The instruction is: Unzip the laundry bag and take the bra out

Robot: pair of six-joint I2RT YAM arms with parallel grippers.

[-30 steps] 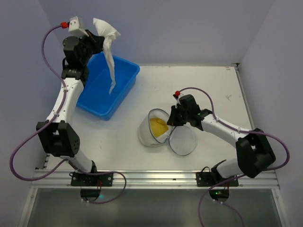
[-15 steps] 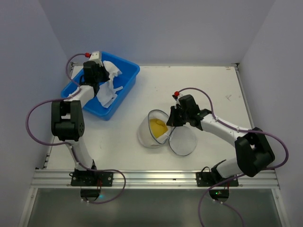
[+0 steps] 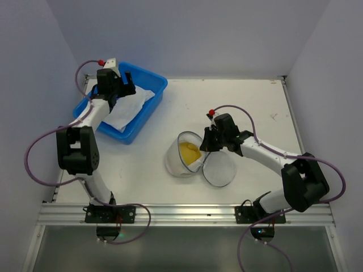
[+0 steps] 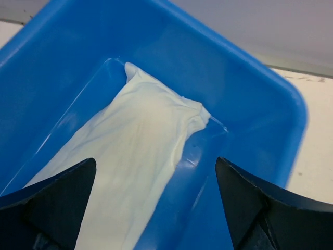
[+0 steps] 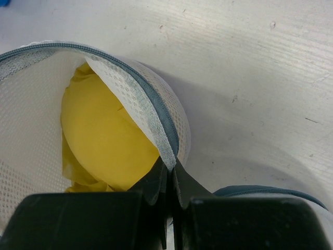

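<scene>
Mesh bag [image 3: 177,161] lies unzipped near the tabletop's [image 3: 255,107] middle, bra [image 3: 189,151] inside; my right claw [image 3: 203,149] pinches its zipper rim [image 5: 156,112], holding the mouth wide. My left claw [image 3: 128,86] hangs spread over the cloth [image 3: 129,109] in the far-left-corner tub [image 3: 150,110], free to fetch.

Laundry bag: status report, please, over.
Left hand open above white cloth in blue tub. Right hand shut on laundry bag rim. Bag unzipped, bra inside. Nothing blocking.

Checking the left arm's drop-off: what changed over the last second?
Left pincer lowered the white cloth from high above into the blue tub and let go; it now lies flat, pincer open. Right pincer stays shut on the laundry bag rim, bra inside.
</scene>
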